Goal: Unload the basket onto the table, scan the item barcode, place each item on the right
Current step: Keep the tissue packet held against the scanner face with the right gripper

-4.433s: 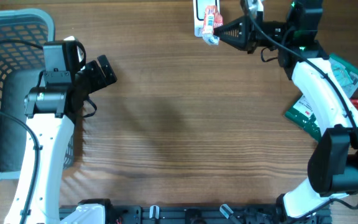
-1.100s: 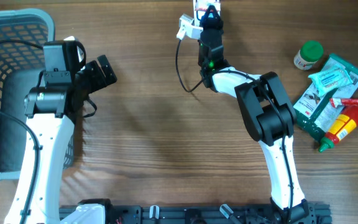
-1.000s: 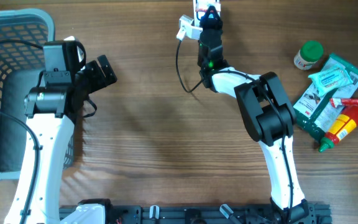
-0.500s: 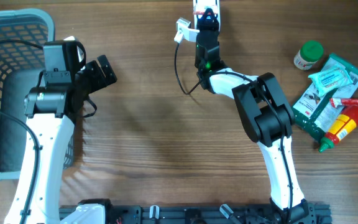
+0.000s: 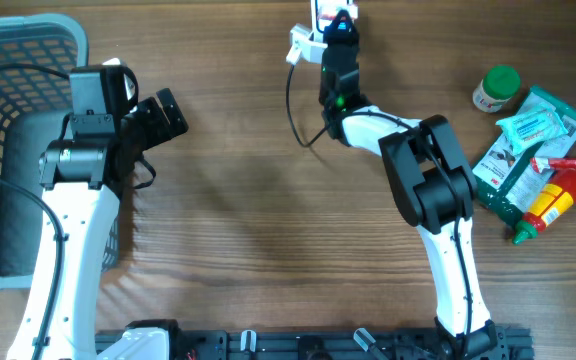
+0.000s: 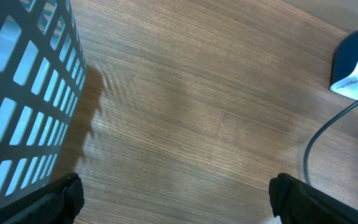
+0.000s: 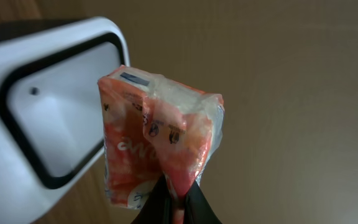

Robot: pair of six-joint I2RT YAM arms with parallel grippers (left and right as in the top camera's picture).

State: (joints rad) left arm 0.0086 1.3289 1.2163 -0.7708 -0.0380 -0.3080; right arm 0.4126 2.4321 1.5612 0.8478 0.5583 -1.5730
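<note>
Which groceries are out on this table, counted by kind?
Jar: 1
Sauce bottle: 1
Red stick: 1
Packets: 3, the orange packet in the right gripper, two overlapping in the pile
Total: 6

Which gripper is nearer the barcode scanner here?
Right. The right gripper holds the orange packet just in front of the scanner window; the left gripper hangs open far off, beside the basket.
</note>
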